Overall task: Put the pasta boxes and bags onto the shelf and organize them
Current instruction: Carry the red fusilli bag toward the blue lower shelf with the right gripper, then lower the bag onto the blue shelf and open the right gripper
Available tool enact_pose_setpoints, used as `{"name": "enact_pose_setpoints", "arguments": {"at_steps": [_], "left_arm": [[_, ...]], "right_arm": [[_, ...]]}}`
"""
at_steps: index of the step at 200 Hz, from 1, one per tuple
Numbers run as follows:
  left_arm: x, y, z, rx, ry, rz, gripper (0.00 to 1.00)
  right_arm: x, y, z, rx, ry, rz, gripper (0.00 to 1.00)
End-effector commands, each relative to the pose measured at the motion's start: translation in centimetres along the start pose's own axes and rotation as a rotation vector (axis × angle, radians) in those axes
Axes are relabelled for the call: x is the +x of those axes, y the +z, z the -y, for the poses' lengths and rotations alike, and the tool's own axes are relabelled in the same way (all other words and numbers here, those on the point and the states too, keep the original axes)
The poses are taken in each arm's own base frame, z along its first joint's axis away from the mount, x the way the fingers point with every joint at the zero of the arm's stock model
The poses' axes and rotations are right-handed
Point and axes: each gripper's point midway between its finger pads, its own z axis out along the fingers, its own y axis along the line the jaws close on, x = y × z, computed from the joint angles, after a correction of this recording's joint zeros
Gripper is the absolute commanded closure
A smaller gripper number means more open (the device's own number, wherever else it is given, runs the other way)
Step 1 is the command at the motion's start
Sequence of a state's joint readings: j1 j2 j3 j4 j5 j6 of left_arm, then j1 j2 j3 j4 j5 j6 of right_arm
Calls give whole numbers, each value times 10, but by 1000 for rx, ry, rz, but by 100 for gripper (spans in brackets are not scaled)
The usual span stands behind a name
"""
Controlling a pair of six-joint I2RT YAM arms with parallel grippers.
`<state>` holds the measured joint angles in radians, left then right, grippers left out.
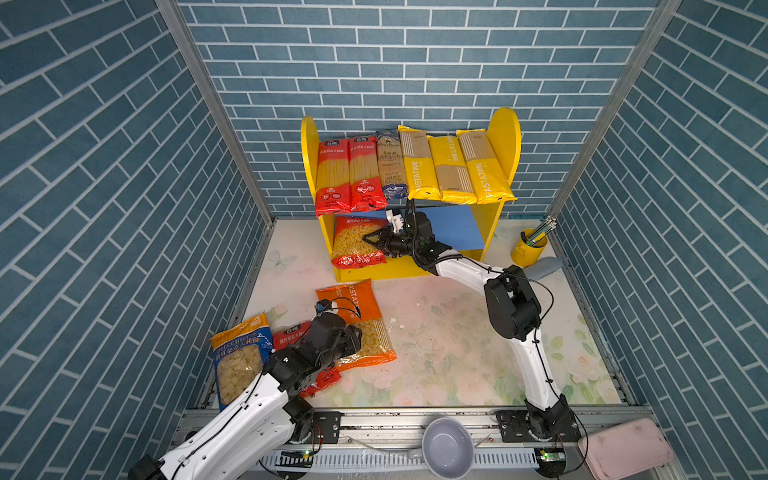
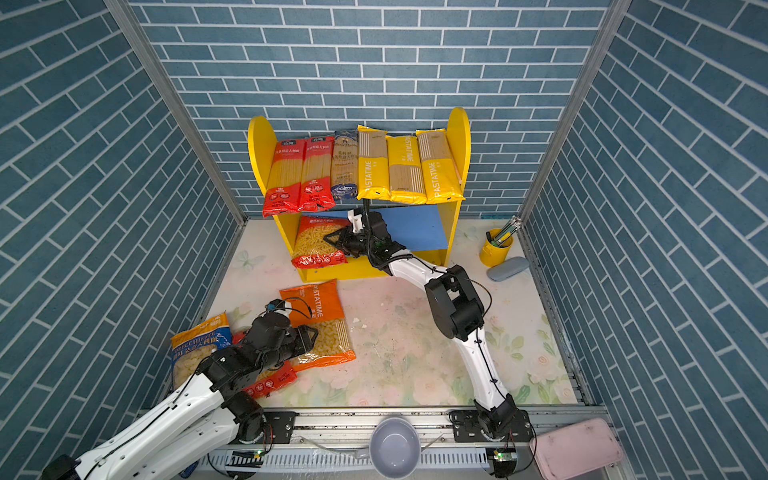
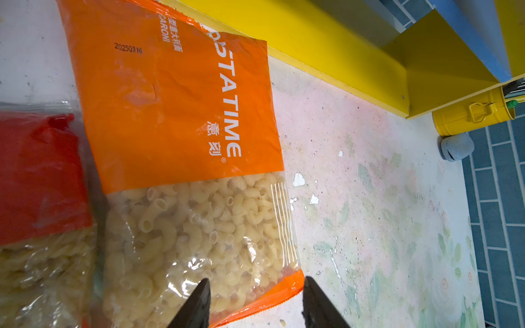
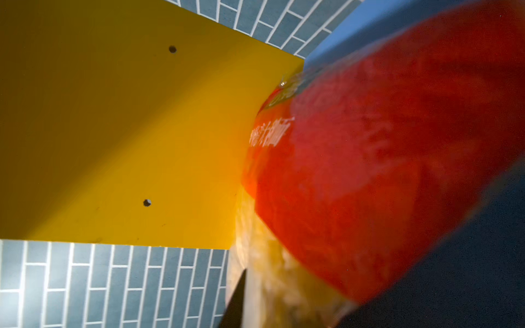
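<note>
Red fusilli bag (image 1: 358, 241) on lower shelf (image 1: 453, 228), just ahead of right gripper (image 1: 368, 240) fingertips. Jaws slightly parted, at bag's side edge — grip or mere touch, cannot tell. Bag's long axis runs front to back, leaning on yellow side panel.

Left gripper (image 3: 255, 298) half spread, empty, straddling orange macaroni bag (image 3: 181, 119) corner.

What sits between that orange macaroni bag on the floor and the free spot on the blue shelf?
Nothing on the table blocks it, but the right gripper and its arm hang across the shelf front beside the red bag.
</note>
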<state>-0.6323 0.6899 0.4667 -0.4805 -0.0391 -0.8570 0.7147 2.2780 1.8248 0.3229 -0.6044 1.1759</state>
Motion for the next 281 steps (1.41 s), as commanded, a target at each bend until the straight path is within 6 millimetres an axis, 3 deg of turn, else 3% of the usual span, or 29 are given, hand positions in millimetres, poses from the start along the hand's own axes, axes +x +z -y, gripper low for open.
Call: {"name": "enact_pose_setpoints", "arguments": {"at_steps": [1, 33, 37, 39, 44, 109, 143, 178, 230, 265, 274, 276, 281], "left_arm": [[-8, -6, 6, 19, 1, 24, 46], [-10, -10, 4, 15, 0, 40, 45], [-10, -10, 4, 16, 1, 41, 45], [-10, -10, 4, 16, 0, 41, 45], [-11, -10, 5, 17, 0, 41, 45], [-15, -7, 13, 39, 5, 45, 43], [-13, -3, 12, 40, 1, 37, 43], [-14, -5, 13, 40, 2, 38, 43], [-16, -8, 14, 42, 1, 43, 43], [-19, -11, 19, 46, 15, 38, 43], [-20, -11, 20, 47, 17, 38, 43], [-20, -10, 20, 45, 16, 37, 43], [-20, -10, 21, 48, 16, 37, 43]], "right_arm": [[5, 2, -18, -34, -11, -47, 63], [10, -15, -28, -35, -31, -44, 42], [12, -15, -23, -28, -24, -47, 41], [10, -20, -34, -41, -34, -40, 41], [10, -25, -37, -41, -34, -36, 41], [31, -65, -18, 63, -10, -24, 40], [35, -62, -6, 92, -10, -35, 49], [23, -46, 8, 122, -16, -11, 65], [1, -33, -5, 89, -46, 33, 82], [-20, -24, -25, 31, -56, 81, 90], [-27, -25, -38, 2, -61, 102, 91], [-28, -20, -28, 14, -49, 99, 91], [-30, -17, -26, 13, -47, 102, 92]]}}
